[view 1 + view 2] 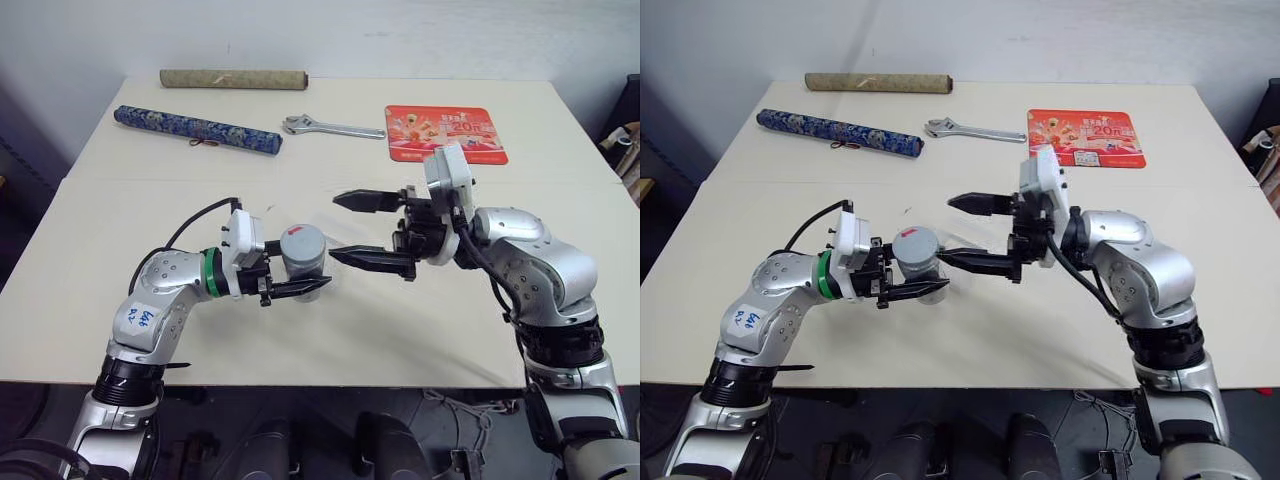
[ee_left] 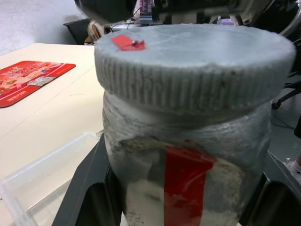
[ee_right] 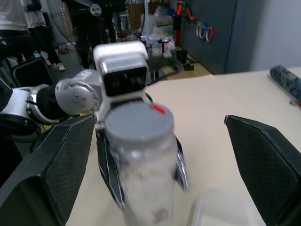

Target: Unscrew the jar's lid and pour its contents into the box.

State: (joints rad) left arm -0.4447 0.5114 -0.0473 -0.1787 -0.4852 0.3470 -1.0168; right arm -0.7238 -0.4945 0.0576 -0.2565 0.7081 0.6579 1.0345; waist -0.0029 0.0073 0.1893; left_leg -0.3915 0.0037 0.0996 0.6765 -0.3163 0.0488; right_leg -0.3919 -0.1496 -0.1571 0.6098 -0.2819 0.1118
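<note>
Left hand (image 1: 296, 288) is pinched on the jar (image 1: 303, 262), held upright above the counter (image 1: 330, 340) with lid (image 1: 302, 242) still on, while right hand (image 1: 366, 232), at the jar's 3 o'clock, stands spread wide and apart from it, the box (image 3: 221, 209) lying just below.

Cream table (image 1: 330, 330) against a pale wall (image 1: 350, 35) — dark floor (image 1: 20, 200) alongside

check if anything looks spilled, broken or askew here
Nothing stands out. The jar sits upright in the left gripper with its lid on, and the right gripper is open beside it.
</note>
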